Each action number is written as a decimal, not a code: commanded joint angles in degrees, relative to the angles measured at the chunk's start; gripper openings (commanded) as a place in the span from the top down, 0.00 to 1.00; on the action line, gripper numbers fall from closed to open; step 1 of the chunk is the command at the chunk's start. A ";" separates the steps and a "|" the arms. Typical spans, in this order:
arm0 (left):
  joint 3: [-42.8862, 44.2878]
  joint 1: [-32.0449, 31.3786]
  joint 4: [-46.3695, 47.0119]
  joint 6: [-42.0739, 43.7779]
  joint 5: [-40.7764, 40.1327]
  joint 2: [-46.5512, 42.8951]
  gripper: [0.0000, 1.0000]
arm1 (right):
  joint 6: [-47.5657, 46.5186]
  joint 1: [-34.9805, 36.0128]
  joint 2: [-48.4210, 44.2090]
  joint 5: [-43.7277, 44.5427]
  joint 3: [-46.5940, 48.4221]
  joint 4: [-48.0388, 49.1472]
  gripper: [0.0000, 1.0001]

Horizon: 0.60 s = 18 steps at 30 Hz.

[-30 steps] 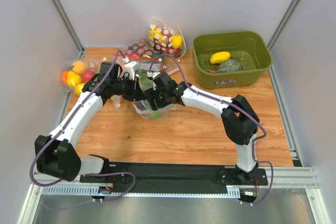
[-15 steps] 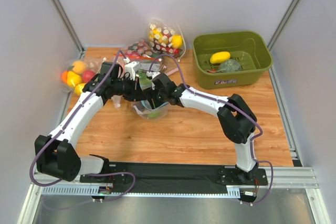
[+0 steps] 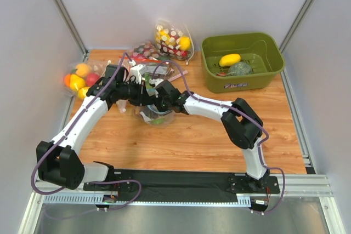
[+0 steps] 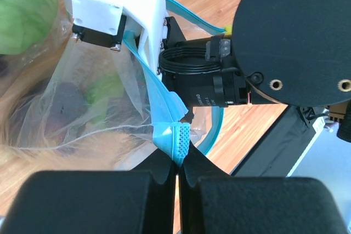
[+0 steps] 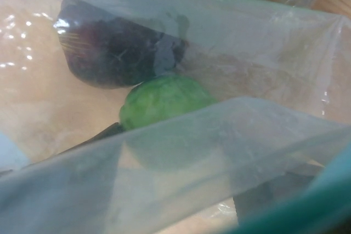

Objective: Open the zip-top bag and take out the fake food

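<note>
The bench [image 3: 203, 135] is made of light brown wood. Grey walls stand close on three sides, with metal posts slanting up in the back corners. A black plate and a silver rail run along the near edge, where the two arms are bolted down.

The zip-top bag [image 3: 155, 114] is near the middle of the bench, a bit to the left, and both arms meet over it. The left claw [image 4: 178, 172] is squeezed tight on the bag's blue zipper strip [image 4: 174, 138], and its two black fingers are almost touching. The right claw [image 3: 155, 100] is pushed down into the open bag. The right wrist view shows two dark fingers wide apart through the clear plastic, so I can tell that claw is open.

Some fake food is inside the bag: a green ball [image 5: 164, 101] next to a dark purple one [image 5: 112, 53]. The green ball lies just below the purple one in the right wrist view.

A green bin [image 3: 243, 58] sits at the back right. In it are a yellow lemon [image 3: 230, 59] and a grey-green leafy toy [image 3: 240, 68], side by side. A dotted bag [image 3: 173, 39] lies at the back, and a clear bag of orange and yellow fruit [image 3: 78, 78] lies at the left edge
</note>
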 commanded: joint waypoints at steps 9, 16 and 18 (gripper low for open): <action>1.03 -0.31 1.17 0.24 0.71 -0.63 1.00 | -1.01 1.00 6.89 -2.14 -1.12 -2.22 0.27; 1.12 -0.31 0.99 0.41 -0.17 -0.63 1.00 | -0.75 0.39 4.62 -2.05 -1.65 -3.36 0.78; 1.12 -0.31 0.73 0.59 -0.87 -0.63 1.00 | -0.31 -0.93 2.16 -2.58 -2.08 -3.53 0.82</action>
